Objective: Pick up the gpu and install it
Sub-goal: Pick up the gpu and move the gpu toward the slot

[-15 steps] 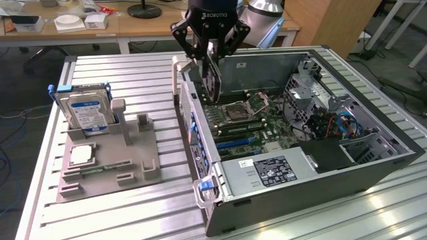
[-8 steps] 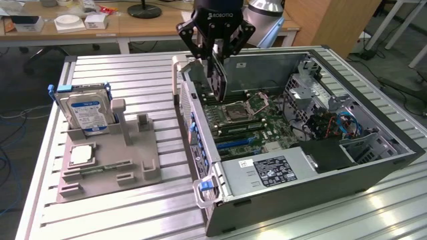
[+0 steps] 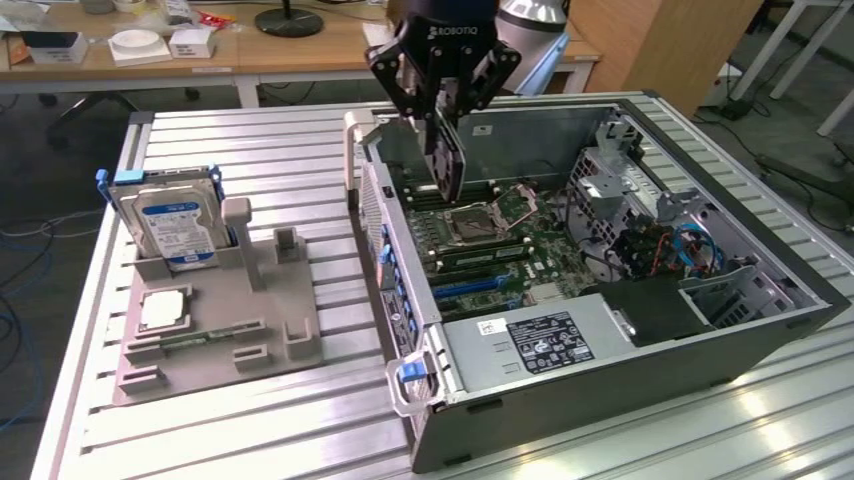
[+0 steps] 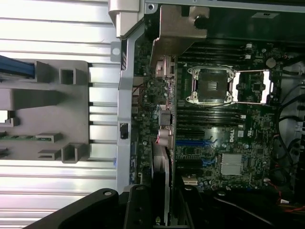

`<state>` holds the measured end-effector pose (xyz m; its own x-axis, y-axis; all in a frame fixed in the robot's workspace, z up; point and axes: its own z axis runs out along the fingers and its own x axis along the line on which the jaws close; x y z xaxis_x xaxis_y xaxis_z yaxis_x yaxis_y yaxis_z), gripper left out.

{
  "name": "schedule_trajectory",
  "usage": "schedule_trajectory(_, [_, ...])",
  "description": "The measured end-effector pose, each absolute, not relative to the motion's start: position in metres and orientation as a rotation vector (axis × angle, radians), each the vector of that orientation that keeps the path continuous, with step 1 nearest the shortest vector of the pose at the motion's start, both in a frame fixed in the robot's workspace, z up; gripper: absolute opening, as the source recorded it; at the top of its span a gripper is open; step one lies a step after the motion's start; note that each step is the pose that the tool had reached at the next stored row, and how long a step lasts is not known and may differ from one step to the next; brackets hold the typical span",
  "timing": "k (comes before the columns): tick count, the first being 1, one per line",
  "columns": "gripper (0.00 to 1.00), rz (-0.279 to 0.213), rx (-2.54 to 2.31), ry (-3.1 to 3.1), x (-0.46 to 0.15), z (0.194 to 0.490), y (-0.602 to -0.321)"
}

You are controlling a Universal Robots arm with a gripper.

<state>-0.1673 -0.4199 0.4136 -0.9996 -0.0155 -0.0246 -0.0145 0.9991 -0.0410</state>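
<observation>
My claw (image 3: 445, 110) is pinching the gpu (image 3: 447, 165), card on edge, hanging just over the open computer case (image 3: 627, 385), near its rear wall, motherboard (image 3: 534, 245) lying below. Over on the grey holder (image 3: 287, 320), the hard drive (image 3: 174, 225) stands upright in its slot.

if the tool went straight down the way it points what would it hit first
Probably the motherboard in the case: the gpu held in the tool would touch down first, at the board's edge beside the blue slots. Depth is hard to judge.
</observation>
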Motion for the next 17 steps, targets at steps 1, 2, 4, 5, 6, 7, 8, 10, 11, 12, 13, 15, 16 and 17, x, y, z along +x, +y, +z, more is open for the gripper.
schedule_trajectory(1, [0.27,-0.064,-0.023,3.116,-0.165,0.414,-0.420])
schedule_trajectory(2, [0.27,-0.064,-0.024,3.116,-0.163,0.413,-0.420])
schedule_trajectory(4, [0.27,-0.064,-0.024,3.116,-0.159,0.413,-0.420])
schedule_trajectory(5, [0.27,-0.064,-0.024,3.116,-0.157,0.413,-0.420])
schedule_trajectory(6, [0.27,-0.064,-0.024,3.115,-0.155,0.413,-0.420])
schedule_trajectory(7, [0.27,-0.064,-0.023,3.115,-0.153,0.413,-0.420])
schedule_trajectory(8, [0.27,-0.064,-0.023,3.115,-0.150,0.413,-0.420])
schedule_trajectory(10, [0.27,-0.064,-0.024,3.115,-0.146,0.413,-0.420])
schedule_trajectory(11, [0.27,-0.064,-0.024,3.115,-0.143,0.413,-0.420])
schedule_trajectory(12, [0.27,-0.064,-0.024,3.115,-0.141,0.413,-0.420])
schedule_trajectory(13, [0.27,-0.064,-0.024,3.115,-0.139,0.413,-0.420])
schedule_trajectory(15, [0.27,-0.064,-0.023,3.115,-0.135,0.413,-0.420])
schedule_trajectory(16, [0.27,-0.064,-0.023,3.114,-0.132,0.413,-0.420])
schedule_trajectory(17, [0.27,-0.064,-0.023,3.114,-0.130,0.413,-0.420])
